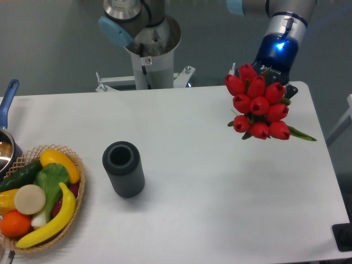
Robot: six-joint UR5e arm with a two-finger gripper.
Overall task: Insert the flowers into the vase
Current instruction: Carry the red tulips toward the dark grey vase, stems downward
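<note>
The flowers (258, 104), a tight bunch of glossy red tulip buds with green leaves poking out, hang above the table's far right. My gripper (273, 70) is behind and above the bunch, its fingers hidden by the buds; it holds the bunch aloft. The vase (122, 168), a short dark ribbed cylinder with its round mouth facing up, stands upright on the table at centre left, well away from the flowers.
A woven basket (75, 212) of fruit and vegetables sits at the front left corner. A pot with a blue handle (7, 98) is at the left edge. The arm's base (148, 49) stands behind the table's far edge.
</note>
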